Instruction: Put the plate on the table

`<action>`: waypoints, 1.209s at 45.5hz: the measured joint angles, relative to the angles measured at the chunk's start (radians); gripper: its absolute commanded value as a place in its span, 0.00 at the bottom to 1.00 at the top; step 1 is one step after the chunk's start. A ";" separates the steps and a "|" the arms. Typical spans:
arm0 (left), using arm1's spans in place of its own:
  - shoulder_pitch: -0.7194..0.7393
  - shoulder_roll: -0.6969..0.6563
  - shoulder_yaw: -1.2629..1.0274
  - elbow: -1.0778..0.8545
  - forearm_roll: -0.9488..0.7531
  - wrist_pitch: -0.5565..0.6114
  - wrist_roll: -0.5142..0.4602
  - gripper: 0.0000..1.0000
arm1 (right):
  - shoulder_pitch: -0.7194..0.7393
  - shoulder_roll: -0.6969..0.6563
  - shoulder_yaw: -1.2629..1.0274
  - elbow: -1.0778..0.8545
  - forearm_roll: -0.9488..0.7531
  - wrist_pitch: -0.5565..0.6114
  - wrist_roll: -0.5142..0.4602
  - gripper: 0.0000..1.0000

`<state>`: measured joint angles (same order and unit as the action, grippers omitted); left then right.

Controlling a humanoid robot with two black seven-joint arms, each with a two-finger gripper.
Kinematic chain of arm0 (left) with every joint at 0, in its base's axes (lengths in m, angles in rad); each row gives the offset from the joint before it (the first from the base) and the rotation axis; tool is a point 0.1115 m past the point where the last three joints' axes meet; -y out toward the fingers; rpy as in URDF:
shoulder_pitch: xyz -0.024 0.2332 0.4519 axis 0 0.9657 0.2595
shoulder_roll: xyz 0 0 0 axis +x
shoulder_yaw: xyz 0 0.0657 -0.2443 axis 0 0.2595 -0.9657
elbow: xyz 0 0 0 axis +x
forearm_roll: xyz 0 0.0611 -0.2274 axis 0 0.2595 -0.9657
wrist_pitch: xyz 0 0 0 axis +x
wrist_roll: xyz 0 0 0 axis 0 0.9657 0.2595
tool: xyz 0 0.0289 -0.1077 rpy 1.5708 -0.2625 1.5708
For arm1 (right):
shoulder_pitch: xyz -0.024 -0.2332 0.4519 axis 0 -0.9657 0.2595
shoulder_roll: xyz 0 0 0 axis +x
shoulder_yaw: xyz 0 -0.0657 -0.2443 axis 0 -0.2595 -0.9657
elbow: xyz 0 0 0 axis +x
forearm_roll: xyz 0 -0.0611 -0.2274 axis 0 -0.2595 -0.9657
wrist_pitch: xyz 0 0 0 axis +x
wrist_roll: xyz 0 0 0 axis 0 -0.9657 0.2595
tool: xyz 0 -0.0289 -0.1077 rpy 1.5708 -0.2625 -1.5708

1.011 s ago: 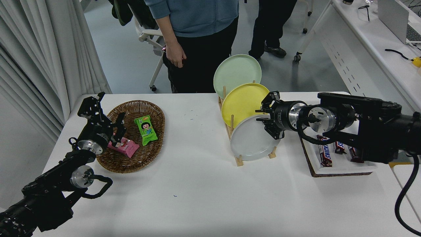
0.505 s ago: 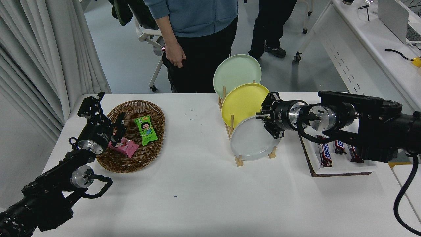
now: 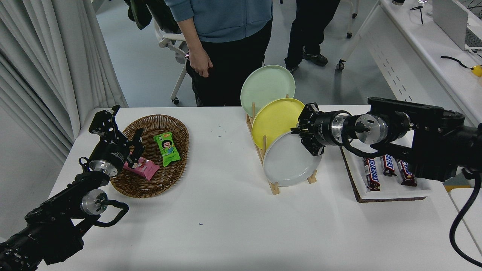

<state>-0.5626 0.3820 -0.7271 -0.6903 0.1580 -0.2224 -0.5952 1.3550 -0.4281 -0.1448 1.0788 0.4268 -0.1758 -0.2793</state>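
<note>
The light-grey plate (image 3: pixel 288 162) stands on edge in the front slot of a wooden rack (image 3: pixel 274 187) on the white table (image 3: pixel 233 226). Behind it stand a yellow plate (image 3: pixel 275 120) and a pale green plate (image 3: pixel 266 86). My right gripper (image 3: pixel 301 131) comes in from the right and sits at the grey plate's upper right rim, against it. Its jaws are shut, one above and one below the rim. My left arm is parked at the lower left, its gripper (image 3: pixel 122 128) open over the basket.
A wicker basket (image 3: pixel 180 165) with snack packets lies at the left. A white tray (image 3: pixel 380 194) with chocolate bars sits at the right, under my right arm. A person (image 3: pixel 222 45) stands at the far edge. A white desk (image 3: pixel 421 49) is at the upper right.
My right gripper has stayed at the grey plate's rim. The rack and its plates have shifted slightly left and toward me.
</note>
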 measured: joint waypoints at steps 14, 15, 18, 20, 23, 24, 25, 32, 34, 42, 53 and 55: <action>0.000 0.000 0.000 0.000 0.000 0.000 0.000 1.00 | 0.047 -0.041 0.094 0.001 0.004 0.008 -0.089 0.00; 0.000 0.000 0.000 0.000 0.000 0.000 0.000 1.00 | 0.053 -0.045 0.103 0.001 0.005 0.010 -0.098 0.00; 0.000 0.000 0.000 0.000 0.000 0.000 0.000 1.00 | 0.065 -0.051 0.119 0.001 0.007 0.012 -0.116 0.00; 0.000 0.000 0.000 0.000 0.000 0.000 0.000 1.00 | 0.077 -0.054 0.132 0.001 0.009 0.014 -0.131 0.00; 0.000 0.000 0.000 0.000 0.000 0.000 0.000 1.00 | 0.095 -0.058 0.146 0.002 0.013 0.015 -0.151 0.00; 0.000 0.000 0.000 0.000 0.000 0.000 0.000 1.00 | 0.101 -0.059 0.149 0.002 0.016 0.015 -0.156 0.00; 0.000 0.000 0.000 0.000 0.000 0.000 0.000 1.00 | 0.110 -0.060 0.155 0.002 0.021 0.015 -0.164 0.00; 0.000 0.000 0.000 0.000 0.000 0.000 0.000 1.00 | 0.171 -0.069 0.173 0.006 0.055 0.012 -0.194 0.00; 0.000 0.000 0.000 0.000 0.000 0.000 0.000 1.00 | 0.188 -0.070 0.176 0.007 0.062 0.011 -0.200 0.00; 0.000 0.000 0.000 0.000 0.000 0.000 0.000 1.00 | 0.273 -0.071 0.184 0.007 0.105 0.005 -0.217 0.00; 0.000 0.000 0.000 0.000 0.000 0.000 0.000 1.00 | 0.356 -0.058 0.187 0.006 0.179 0.002 -0.227 0.00; 0.000 0.000 0.000 0.000 0.000 0.000 0.000 1.00 | 0.364 -0.046 0.187 0.007 0.190 0.002 -0.228 0.00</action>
<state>-0.5623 0.3820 -0.7271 -0.6903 0.1582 -0.2224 -0.5952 1.7194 -0.4737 0.0420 1.0858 0.6167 -0.1736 -0.5070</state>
